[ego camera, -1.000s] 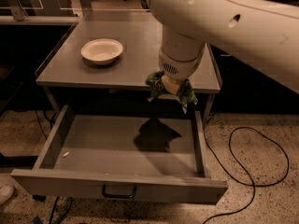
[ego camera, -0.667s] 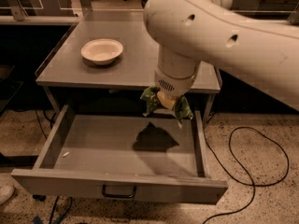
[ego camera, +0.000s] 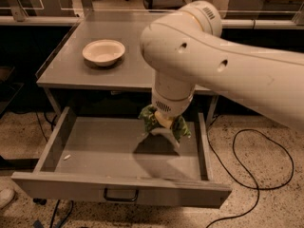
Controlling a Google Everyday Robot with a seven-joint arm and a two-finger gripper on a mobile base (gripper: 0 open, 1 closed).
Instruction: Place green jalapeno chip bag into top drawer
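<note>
Camera view: jaws grip chip bag (ego camera: pixel 150 119) above open top drawer (ego camera: pixel 95 152)

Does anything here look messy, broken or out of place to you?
Only one small thing: a white scrap lies in the open top drawer, near its left wall. Otherwise tidy: the pincer holds the green jalapeno chip bag, crumpled, above the drawer's back.

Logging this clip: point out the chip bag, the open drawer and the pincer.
green jalapeno chip bag (ego camera: pixel 148 118), camera view, left crinkled flap.
top drawer (ego camera: pixel 95 148), camera view, bare floor.
pincer (ego camera: pixel 165 129), camera view, between fingertips, above drawer rear, gripping bag.
</note>
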